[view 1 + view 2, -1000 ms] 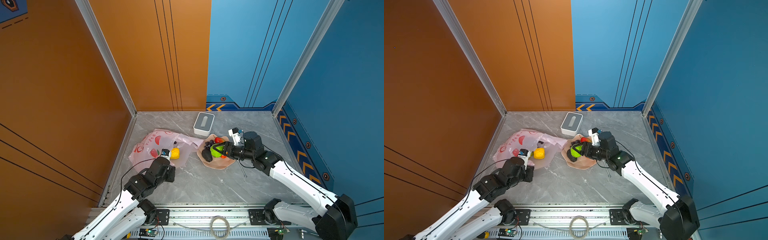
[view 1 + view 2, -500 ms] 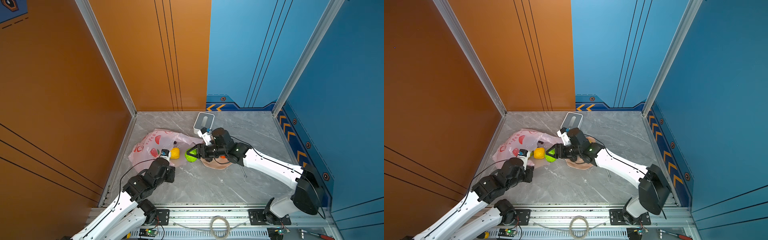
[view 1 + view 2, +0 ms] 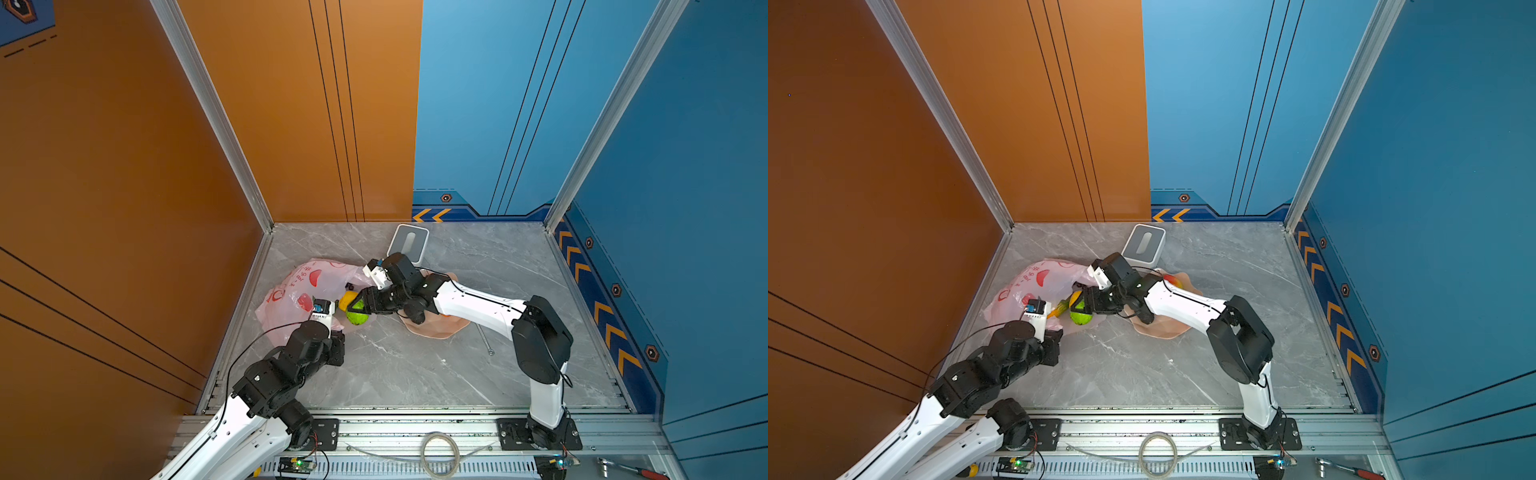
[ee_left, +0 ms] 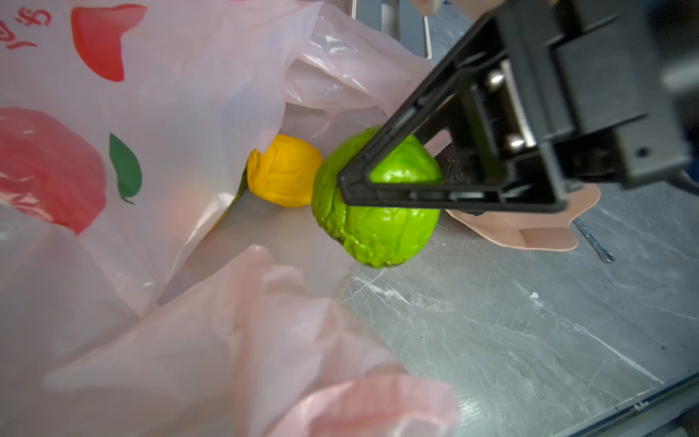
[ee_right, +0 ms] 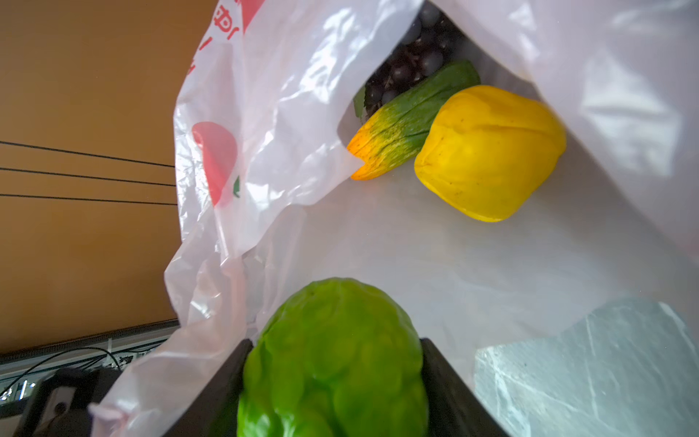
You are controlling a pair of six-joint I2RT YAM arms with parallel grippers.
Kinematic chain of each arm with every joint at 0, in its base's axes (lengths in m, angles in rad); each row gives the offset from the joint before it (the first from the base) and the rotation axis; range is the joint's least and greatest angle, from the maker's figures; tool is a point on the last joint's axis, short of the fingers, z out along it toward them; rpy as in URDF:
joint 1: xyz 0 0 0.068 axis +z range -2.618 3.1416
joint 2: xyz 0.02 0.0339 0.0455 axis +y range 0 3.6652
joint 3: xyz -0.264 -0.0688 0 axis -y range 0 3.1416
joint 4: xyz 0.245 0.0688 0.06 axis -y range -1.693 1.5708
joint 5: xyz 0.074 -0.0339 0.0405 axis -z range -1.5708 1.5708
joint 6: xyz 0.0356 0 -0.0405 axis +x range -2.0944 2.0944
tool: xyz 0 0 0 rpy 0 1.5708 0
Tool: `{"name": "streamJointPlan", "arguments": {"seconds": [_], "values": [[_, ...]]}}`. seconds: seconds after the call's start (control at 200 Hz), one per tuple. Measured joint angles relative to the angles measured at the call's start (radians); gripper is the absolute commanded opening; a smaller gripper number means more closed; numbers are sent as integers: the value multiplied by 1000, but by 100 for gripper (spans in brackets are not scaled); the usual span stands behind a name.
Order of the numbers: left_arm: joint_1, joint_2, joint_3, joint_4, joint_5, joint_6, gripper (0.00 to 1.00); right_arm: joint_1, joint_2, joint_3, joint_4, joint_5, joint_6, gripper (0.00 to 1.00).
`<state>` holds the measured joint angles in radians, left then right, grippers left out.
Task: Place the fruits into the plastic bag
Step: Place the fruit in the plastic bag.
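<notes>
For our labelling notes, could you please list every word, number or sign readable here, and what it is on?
Red writing on the pink bag: characters too blurred and cut off to read.
Orange chevrons on the blue wall: arrow marks only, no words.
Grey box: no lettering visible.

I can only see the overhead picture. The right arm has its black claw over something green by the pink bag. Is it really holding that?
Observer: Yes. The right wrist view shows the lime-green fruit clamped between both fingers of the right gripper, just at the plastic bag's mouth.
Operator: Is there anything deeper inside?
Observer: That view shows a dark grape bunch at the back, behind a yellow fruit and an orange-tipped green one.
</notes>
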<state>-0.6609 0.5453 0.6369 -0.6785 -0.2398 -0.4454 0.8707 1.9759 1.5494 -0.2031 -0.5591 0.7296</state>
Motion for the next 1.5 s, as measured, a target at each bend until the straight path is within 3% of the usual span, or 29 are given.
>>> {"name": "streamJointPlan", "arguments": {"seconds": [0.431,0.731,1.056,1.212,1.502], "values": [[-1,-11,0,0,-7,0,0,47,208,241,-21,-25,19,61],[-1,-16,0,0,-7,0,0,63,307,317,90,-58,145,62],[-2,13,0,1,-7,-4,0,80,428,408,196,-93,267,72],[-9,26,0,1,-7,-7,0,98,459,467,210,-113,296,86],[-17,23,0,0,-14,-8,0,117,461,501,227,-145,308,86]]}}
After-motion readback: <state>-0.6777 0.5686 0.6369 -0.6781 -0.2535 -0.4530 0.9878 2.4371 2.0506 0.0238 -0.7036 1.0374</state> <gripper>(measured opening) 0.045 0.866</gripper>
